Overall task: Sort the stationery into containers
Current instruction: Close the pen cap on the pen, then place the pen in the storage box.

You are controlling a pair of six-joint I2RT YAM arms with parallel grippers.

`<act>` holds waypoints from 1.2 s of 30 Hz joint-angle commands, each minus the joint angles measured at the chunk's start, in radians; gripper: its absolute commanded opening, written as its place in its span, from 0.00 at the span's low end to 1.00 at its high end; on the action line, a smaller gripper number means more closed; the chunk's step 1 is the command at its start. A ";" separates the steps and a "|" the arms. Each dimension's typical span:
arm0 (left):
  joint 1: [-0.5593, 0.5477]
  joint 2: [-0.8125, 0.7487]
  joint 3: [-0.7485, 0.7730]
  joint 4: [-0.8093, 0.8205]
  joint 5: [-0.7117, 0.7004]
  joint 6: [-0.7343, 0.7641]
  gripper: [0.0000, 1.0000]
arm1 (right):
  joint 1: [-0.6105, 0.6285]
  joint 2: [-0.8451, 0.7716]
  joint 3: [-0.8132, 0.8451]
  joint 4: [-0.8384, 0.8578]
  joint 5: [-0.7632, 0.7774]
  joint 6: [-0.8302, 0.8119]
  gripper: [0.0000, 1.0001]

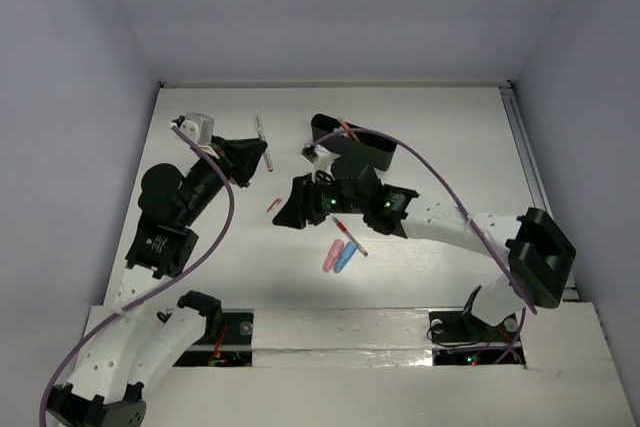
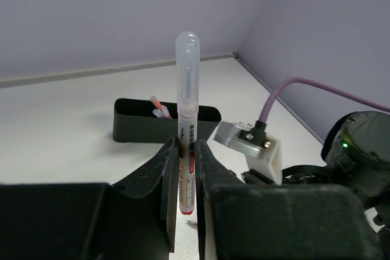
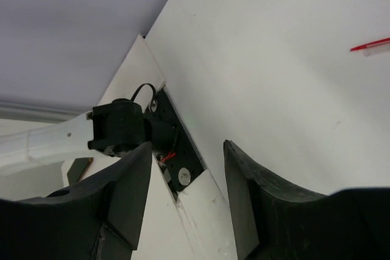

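Left gripper [image 2: 187, 150] is clamping shut on a translucent-capped white pen with red print [image 2: 187, 77]. The pen is standing upright between the fingers, cap sticking up well above them. A long black plastic tray with low walls [image 2: 131, 123] is sitting ahead of this gripper, apart from it, with pink-red pens poking up inside. Right gripper [image 3: 186, 150] is hanging open with nothing between its fingers. A short red pen [image 1: 274, 205] is lying just beside its tips, outside the gap. A thin red pen [image 1: 350, 235], a pink capsule-shaped piece [image 1: 331, 257] and a blue capsule-shaped piece [image 1: 346, 255] are lying on the white table [image 1: 450, 127] beside it, near its wrist.
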 commanded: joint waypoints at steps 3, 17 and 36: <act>0.000 0.019 0.030 0.077 0.015 -0.015 0.00 | -0.010 -0.146 -0.079 -0.038 0.116 -0.047 0.53; -0.183 0.225 -0.045 0.431 -0.230 -0.126 0.00 | -0.215 -0.542 -0.329 -0.164 0.561 -0.128 0.07; -0.259 1.031 0.315 0.861 -0.297 -0.116 0.00 | -0.224 -0.800 -0.468 -0.225 0.662 -0.116 0.10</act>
